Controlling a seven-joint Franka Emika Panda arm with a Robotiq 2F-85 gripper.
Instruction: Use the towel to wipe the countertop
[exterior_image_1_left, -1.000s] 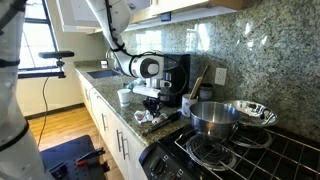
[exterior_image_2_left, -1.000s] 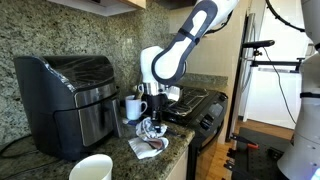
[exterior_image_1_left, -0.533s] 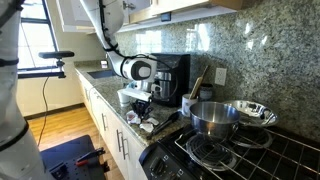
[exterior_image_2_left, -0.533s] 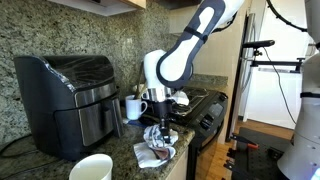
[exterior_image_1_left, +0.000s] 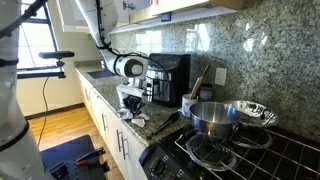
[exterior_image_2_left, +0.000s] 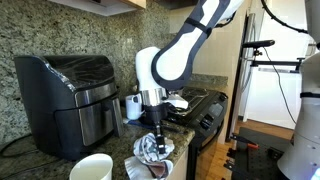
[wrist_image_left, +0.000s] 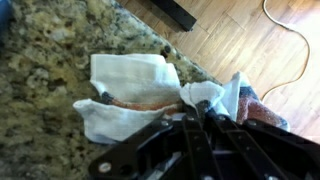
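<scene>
A white towel with brown and red stripes (wrist_image_left: 125, 90) lies crumpled on the speckled granite countertop (wrist_image_left: 40, 70) near its front edge. It also shows in both exterior views (exterior_image_1_left: 133, 117) (exterior_image_2_left: 153, 152). My gripper (wrist_image_left: 185, 100) points down at it, fingers closed and pinching a fold of the cloth. In both exterior views the gripper (exterior_image_1_left: 133, 108) (exterior_image_2_left: 157, 138) is just above the counter, holding up a fold of the towel.
A black air fryer (exterior_image_2_left: 68, 90) and a white mug (exterior_image_2_left: 133, 106) stand behind the towel. A white cup (exterior_image_2_left: 92, 168) is in the foreground. A steel pot (exterior_image_1_left: 212, 116) and a bowl (exterior_image_1_left: 250, 112) sit on the stove. Wooden floor lies beyond the counter edge (wrist_image_left: 250, 40).
My gripper has dragged the towel along the countertop toward the front edge, away from the stove. The towel has bunched up and shifted with it.
</scene>
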